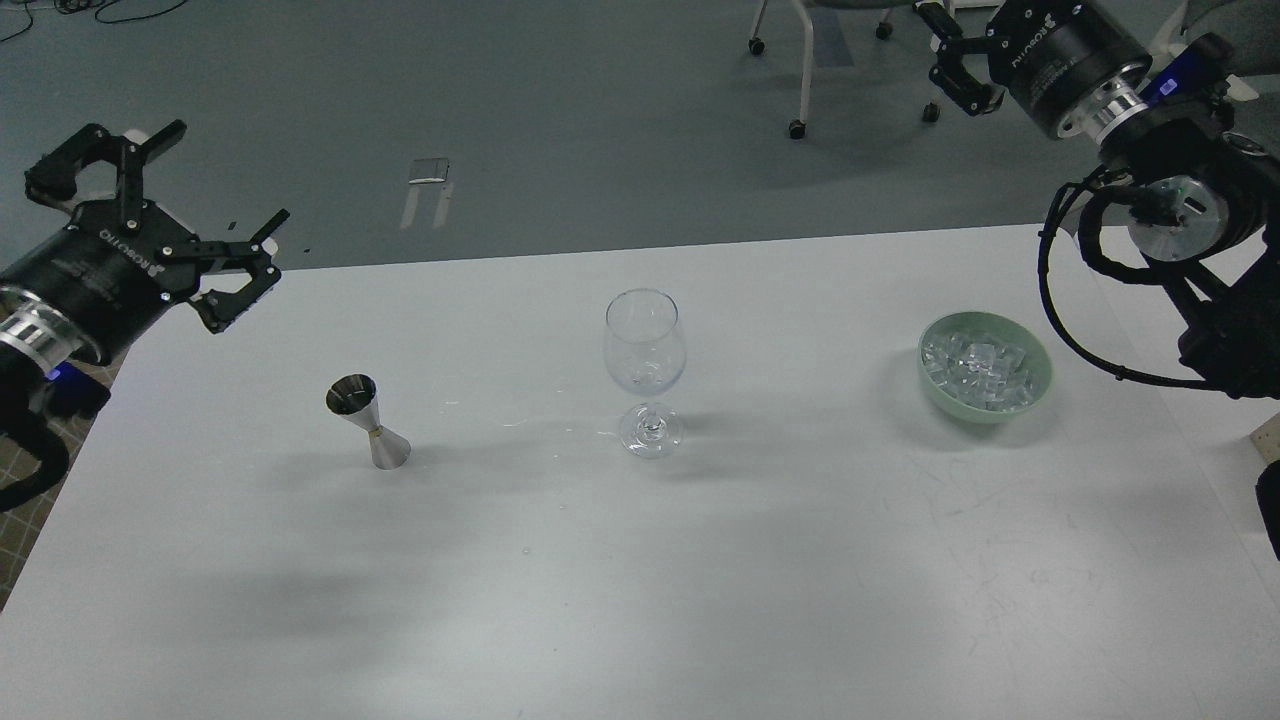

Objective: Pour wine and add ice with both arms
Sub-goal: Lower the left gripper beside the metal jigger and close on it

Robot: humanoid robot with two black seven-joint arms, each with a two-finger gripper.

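A clear wine glass (645, 360) stands upright at the middle of the white table (640, 600). A steel jigger (366, 421) stands to its left. I cannot make out any wine in the glass or the jigger. A heap of clear ice cubes (975, 362) lies in a pale green bowl (1035, 392) to the right. My left gripper (232, 172) is open and empty, held off the table's far left corner, up and left of the jigger. My right gripper (957, 60) is high at the top right, beyond the bowl, partly cut off by the frame's edge.
Beyond the table's far edge is grey floor with a wheeled chair base (800, 90). A looped black cable (1060, 300) hangs from my right arm close to the bowl. The table's right edge lies under my right arm.
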